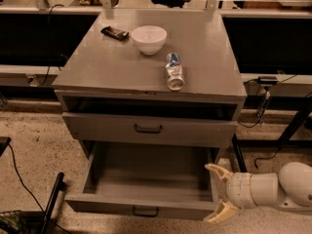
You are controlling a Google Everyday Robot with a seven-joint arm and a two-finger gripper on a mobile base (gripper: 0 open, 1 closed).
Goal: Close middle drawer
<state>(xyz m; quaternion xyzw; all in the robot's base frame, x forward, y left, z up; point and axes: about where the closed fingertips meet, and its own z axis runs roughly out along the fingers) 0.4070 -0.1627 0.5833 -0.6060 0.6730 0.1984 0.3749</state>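
Note:
The middle drawer point(146, 179) of the grey metal cabinet point(146, 67) is pulled far out. Its long grey tray is empty and its low front panel with a small dark bar handle point(145, 211) is near the bottom of the view. My gripper point(219, 191) is open, its cream fingers point(217, 170) spread just outside the drawer's right front corner, one beside the right side wall and one by the front panel's end. The bottom drawer is hidden under the open one.
The top drawer point(148, 129) stands slightly out. On the cabinet top lie a white bowl point(148, 38), a crushed can point(174, 71) and a dark bar point(115, 33). Cables run on the floor at left and right; a dark leg point(51, 204) stands at lower left.

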